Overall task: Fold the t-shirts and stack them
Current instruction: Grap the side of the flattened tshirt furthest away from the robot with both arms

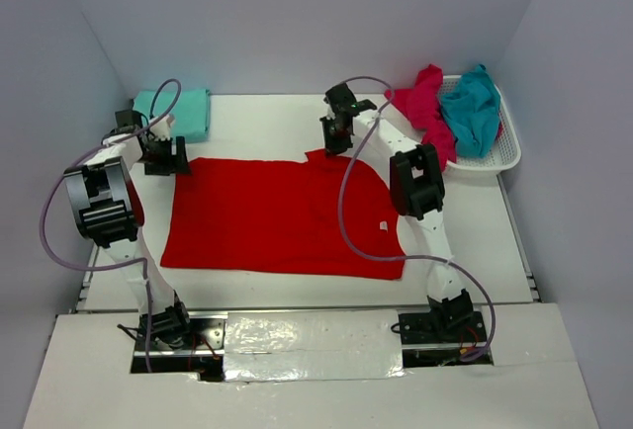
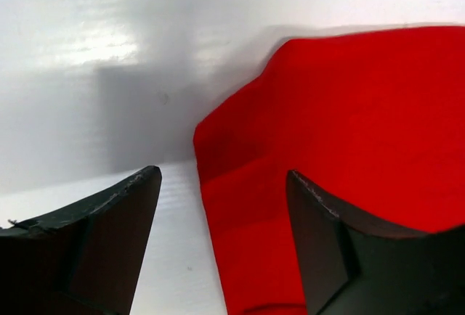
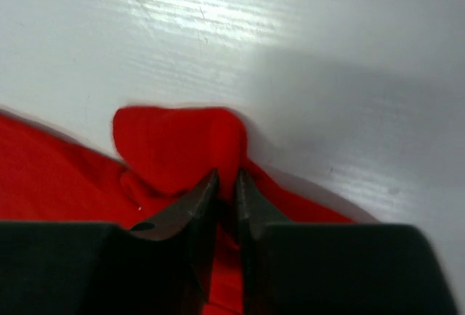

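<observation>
A bright red t-shirt (image 1: 282, 216) lies spread on the white table. My right gripper (image 1: 337, 140) is at its far edge, shut on a pinched fold of the red cloth (image 3: 182, 144). My left gripper (image 1: 166, 157) is open at the shirt's far left corner; in the left wrist view that corner (image 2: 240, 133) lies between its fingers (image 2: 320, 242), with the left finger over bare table. A folded teal t-shirt (image 1: 178, 113) lies at the back left. A magenta t-shirt (image 1: 425, 103) and a teal t-shirt (image 1: 473, 108) are heaped in the basket.
A white mesh basket (image 1: 499, 157) stands at the back right. Grey walls close in the table on three sides. The arms' bases (image 1: 168, 330) sit at the near edge, with cables looping over the table.
</observation>
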Robot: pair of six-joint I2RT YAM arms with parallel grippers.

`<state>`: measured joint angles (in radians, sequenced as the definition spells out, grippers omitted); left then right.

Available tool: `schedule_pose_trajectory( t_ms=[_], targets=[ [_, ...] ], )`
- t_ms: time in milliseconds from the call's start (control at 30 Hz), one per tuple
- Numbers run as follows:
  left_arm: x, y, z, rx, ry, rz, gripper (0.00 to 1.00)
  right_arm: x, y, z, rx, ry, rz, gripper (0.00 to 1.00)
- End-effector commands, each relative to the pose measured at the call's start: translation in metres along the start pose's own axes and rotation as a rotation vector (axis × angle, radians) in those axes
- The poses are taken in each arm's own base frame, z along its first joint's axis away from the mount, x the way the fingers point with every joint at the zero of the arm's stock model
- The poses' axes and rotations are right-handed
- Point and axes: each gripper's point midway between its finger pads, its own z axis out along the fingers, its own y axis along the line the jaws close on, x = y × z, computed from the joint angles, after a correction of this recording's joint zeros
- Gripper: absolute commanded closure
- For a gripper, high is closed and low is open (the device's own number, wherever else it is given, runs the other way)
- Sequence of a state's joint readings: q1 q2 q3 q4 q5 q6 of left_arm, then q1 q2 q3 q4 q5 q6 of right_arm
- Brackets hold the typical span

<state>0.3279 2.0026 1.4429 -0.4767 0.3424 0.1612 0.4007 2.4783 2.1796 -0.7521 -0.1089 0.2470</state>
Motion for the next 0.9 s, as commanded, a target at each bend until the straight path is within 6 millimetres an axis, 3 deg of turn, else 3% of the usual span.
schedule_pose_trajectory(
  t_ms=[0,100,167,233,333,367,400,433,467,500,533,567,667,700,733,800,867],
  targets=[
    [0.004,-0.016,0.012,0.103,0.016,0.039,0.19,-0.014,-0.007,-0.034,0.056,-0.066,0.006,0.82],
    [0.009,-0.019,0.014,0.107,0.014,0.050,0.19,-0.019,-0.001,-0.048,0.035,-0.093,-0.009,0.91],
    [0.007,-0.009,0.016,0.050,0.002,0.045,0.21,-0.027,0.001,-0.055,0.037,-0.121,-0.009,1.00],
    [0.004,-0.004,0.021,0.040,-0.002,0.049,0.27,-0.031,0.004,-0.062,0.045,-0.137,-0.005,1.00],
    [-0.004,-0.008,0.026,0.074,-0.021,0.043,0.49,-0.041,0.009,-0.082,0.076,-0.196,0.005,1.00],
    [-0.007,-0.012,0.025,0.096,-0.029,0.043,0.66,-0.039,-0.002,-0.088,0.157,-0.213,0.014,1.00],
    [-0.007,-0.014,0.025,0.106,-0.031,0.044,0.78,-0.047,0.002,-0.112,0.180,-0.277,0.016,1.00],
    [-0.007,-0.016,0.024,0.116,-0.032,0.046,0.90,-0.047,0.007,-0.122,0.197,-0.311,0.019,1.00],
    [-0.006,-0.018,0.022,0.124,-0.034,0.050,1.00,-0.016,0.013,-0.113,0.212,-0.270,0.002,1.00],
    [-0.007,-0.021,0.019,0.137,-0.044,0.068,1.00,-0.024,0.028,-0.139,0.177,-0.364,0.008,1.00],
    [-0.003,-0.023,0.019,0.148,-0.040,0.072,1.00,0.012,0.028,-0.123,0.186,-0.303,-0.009,0.99],
    [-0.001,-0.026,0.018,0.157,-0.039,0.080,1.00,0.031,0.054,-0.124,0.147,-0.299,-0.018,0.91],
    [0.005,-0.026,0.015,0.151,-0.042,0.100,1.00,0.094,0.079,-0.114,0.094,-0.187,-0.024,0.61],
    [0.008,-0.025,0.015,0.137,-0.037,0.108,1.00,0.122,0.102,-0.110,0.046,-0.127,-0.026,0.53],
    [0.010,-0.024,0.014,0.137,-0.031,0.108,1.00,0.146,0.105,-0.105,0.042,-0.075,-0.037,0.40],
    [0.011,-0.023,0.012,0.131,-0.024,0.124,1.00,0.182,0.128,-0.107,0.009,-0.025,-0.087,0.30],
    [0.012,-0.022,0.011,0.125,-0.018,0.145,1.00,0.200,0.139,-0.121,-0.021,-0.033,-0.130,0.12]
  ],
)
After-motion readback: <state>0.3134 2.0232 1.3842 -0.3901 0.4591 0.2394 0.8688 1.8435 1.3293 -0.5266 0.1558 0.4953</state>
